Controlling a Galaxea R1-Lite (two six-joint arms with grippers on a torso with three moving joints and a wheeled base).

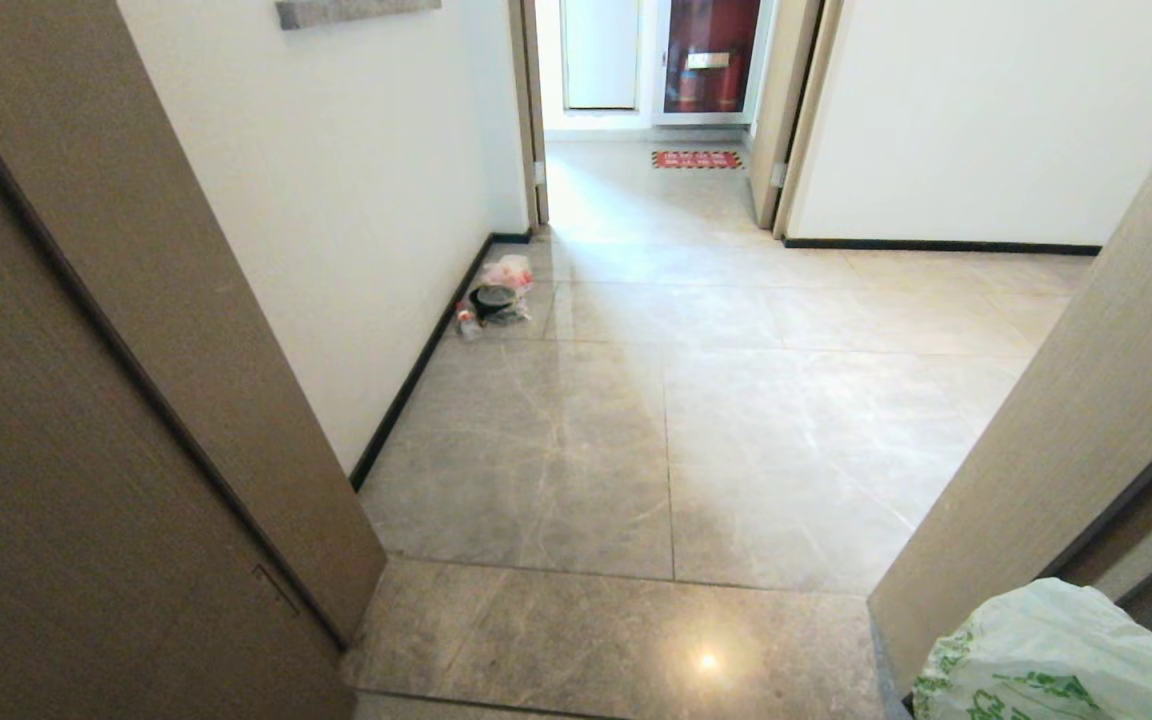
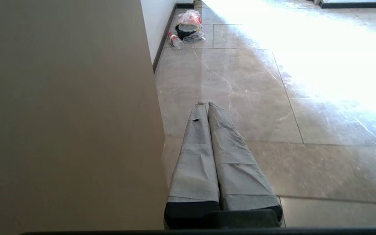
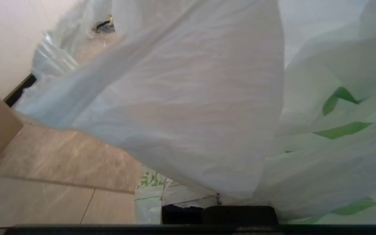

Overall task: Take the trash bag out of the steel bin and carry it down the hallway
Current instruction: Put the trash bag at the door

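Bag [image 3: 181, 107] plastic hides right tool's fingertips; edge crops it.

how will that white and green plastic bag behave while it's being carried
Probably floppy: the trash bag drapes in soft folds over the right gripper. Likely light, since the thin film bunches loosely. It may sway or slip if the hold loosens.

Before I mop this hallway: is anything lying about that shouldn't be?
Yes. A small heap of litter sits on the floor against the left wall's baseboard: a dark bowl, a clear bag with red contents and a plastic bottle on its side.
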